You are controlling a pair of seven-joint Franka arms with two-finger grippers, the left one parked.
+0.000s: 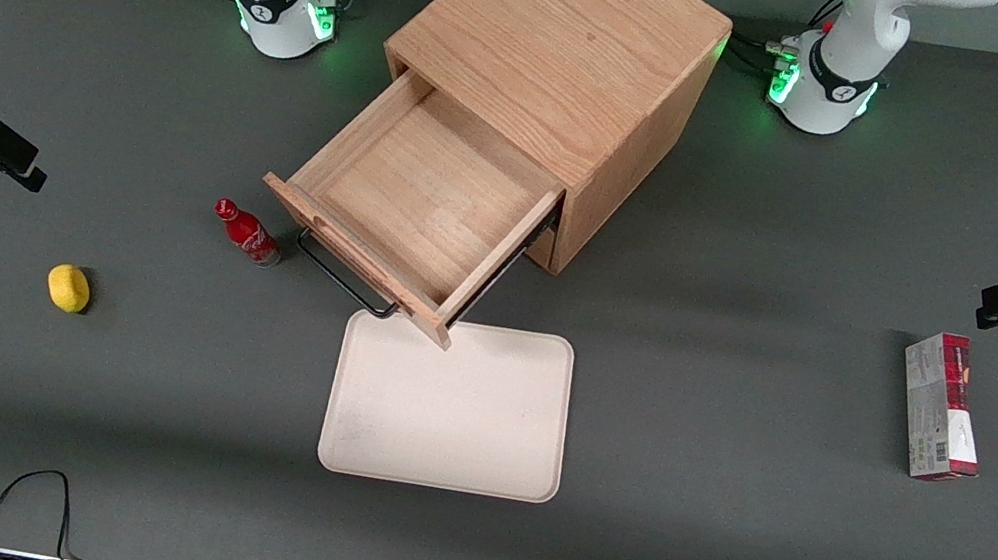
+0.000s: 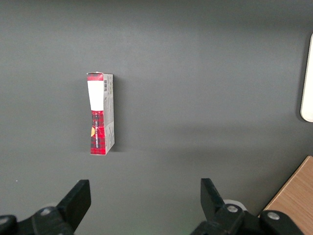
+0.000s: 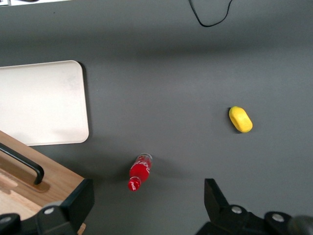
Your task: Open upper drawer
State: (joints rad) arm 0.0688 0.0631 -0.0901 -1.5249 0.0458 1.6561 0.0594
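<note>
Upper drawer (image 1: 417,195): pulled well out of the cabinet (image 1: 568,48), front overhanging the tray (image 1: 445,433) at its 12 o'clock edge; inside bare.
Progress: opening looks done; nothing evident left.
End effector (image 3: 149,200): fingers spread wide, holding nothing, above the table near the red bottle (image 3: 139,172), clear of the handle (image 1: 344,280).
Hidden: lower drawer, under the open one.

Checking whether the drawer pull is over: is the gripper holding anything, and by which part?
Nothing. The gripper is open and empty, high toward the working arm's end of the table, away from the upper drawer.
</note>
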